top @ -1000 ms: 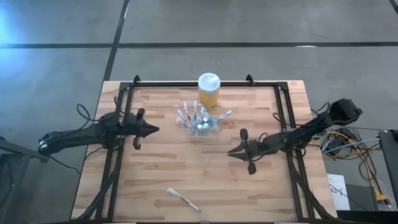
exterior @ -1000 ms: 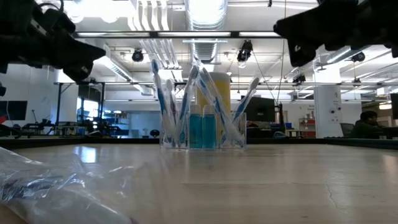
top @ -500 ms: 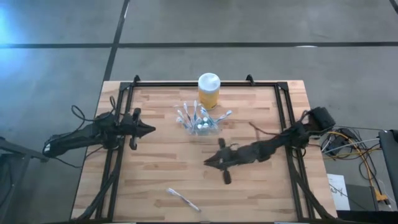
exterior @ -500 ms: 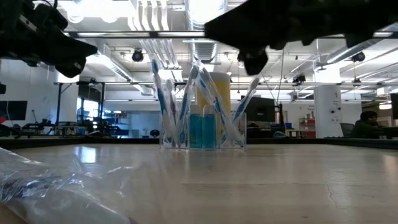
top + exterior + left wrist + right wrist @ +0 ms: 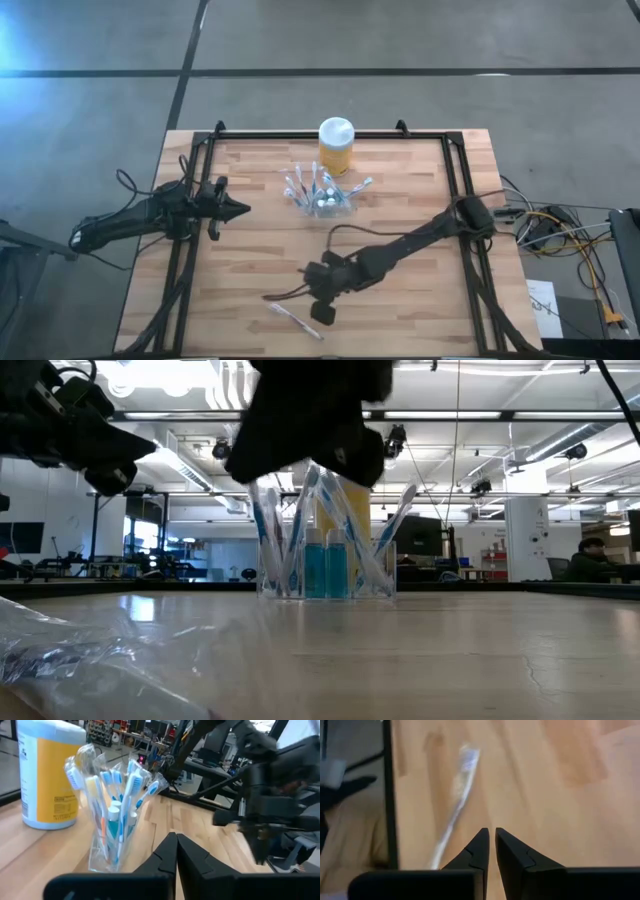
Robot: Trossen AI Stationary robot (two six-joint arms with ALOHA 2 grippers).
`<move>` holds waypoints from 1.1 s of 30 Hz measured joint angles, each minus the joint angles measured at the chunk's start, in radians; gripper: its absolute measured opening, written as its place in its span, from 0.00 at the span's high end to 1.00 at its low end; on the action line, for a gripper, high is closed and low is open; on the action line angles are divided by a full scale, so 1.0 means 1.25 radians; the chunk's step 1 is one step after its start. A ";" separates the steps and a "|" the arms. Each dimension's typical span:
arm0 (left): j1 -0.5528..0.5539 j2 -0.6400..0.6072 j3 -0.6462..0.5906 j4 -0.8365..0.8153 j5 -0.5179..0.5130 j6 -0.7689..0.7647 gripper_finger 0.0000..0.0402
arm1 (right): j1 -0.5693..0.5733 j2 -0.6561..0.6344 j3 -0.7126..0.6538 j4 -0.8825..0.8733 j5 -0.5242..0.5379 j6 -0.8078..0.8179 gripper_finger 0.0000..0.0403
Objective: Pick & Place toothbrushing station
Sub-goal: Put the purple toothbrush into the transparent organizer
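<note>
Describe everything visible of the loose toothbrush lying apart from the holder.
The loose toothbrush lies flat on the wooden table's near edge, slanted, apart from the holder. It looks thin and pale, sealed in a crinkly see-through wrapper. Its head end looks bluish. Nothing grips it; the right claw hovers close by, shut.

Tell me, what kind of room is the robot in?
Probably a big robot lab or workshop. Long ceiling lights hang overhead, a person sits at a far desk, and the wooden table carries two robot arms on a black frame.
</note>
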 joint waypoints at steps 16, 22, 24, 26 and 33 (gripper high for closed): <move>0.000 0.002 -0.004 -0.001 0.003 -0.013 0.98 | -0.001 0.334 0.580 -0.332 -0.070 0.103 0.61; 0.000 0.002 -0.004 -0.008 0.024 -0.025 0.97 | -0.004 0.364 0.559 -0.294 -0.102 0.184 0.48; 0.000 0.002 -0.004 -0.013 0.030 -0.025 0.97 | -0.003 0.364 0.543 -0.292 -0.103 0.195 0.46; 0.000 0.003 -0.004 -0.021 0.031 -0.025 0.97 | -0.001 0.364 0.531 -0.286 -0.103 0.198 0.44; 0.000 0.003 -0.004 -0.042 0.032 -0.025 0.98 | 0.007 0.362 0.484 -0.208 -0.113 0.189 0.41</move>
